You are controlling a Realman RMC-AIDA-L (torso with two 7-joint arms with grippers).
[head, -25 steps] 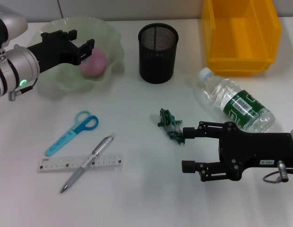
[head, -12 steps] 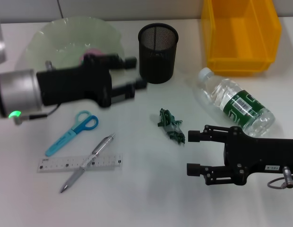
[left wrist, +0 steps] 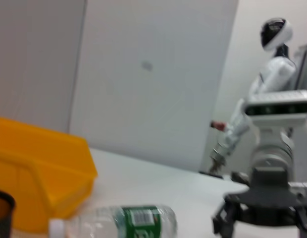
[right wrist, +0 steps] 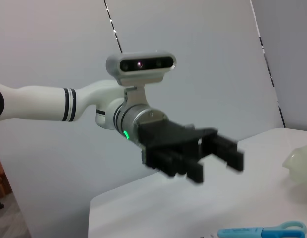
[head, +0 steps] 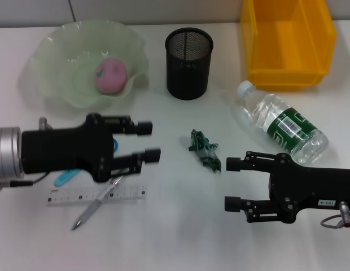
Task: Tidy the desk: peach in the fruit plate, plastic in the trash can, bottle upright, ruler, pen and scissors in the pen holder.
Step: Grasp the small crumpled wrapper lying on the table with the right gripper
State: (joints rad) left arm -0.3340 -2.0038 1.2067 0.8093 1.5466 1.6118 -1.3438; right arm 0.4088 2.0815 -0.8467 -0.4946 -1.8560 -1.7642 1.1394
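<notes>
Pink peach (head: 110, 76) sits in the fruit plate (head: 51, 56); plastic (head: 205, 151), bottle (head: 281, 124), ruler (head: 79, 196), pen (head: 101, 195), scissors (head: 65, 178) remain; left gripper (head: 149, 141) and right gripper (head: 231, 183) are both spread, empty.

Both arms end in matte black, blocky grippers with two ridged fingers each. The left gripper (head: 148, 141) sits on a silver cylindrical wrist with a thin cable. The right gripper (head: 233, 183) carries a small white label and a grey looped cable beside a metal connector. From the right wrist view, the left arm is white with black rings, a green light glowing at its wrist, and a grey-white camera housing.
</notes>
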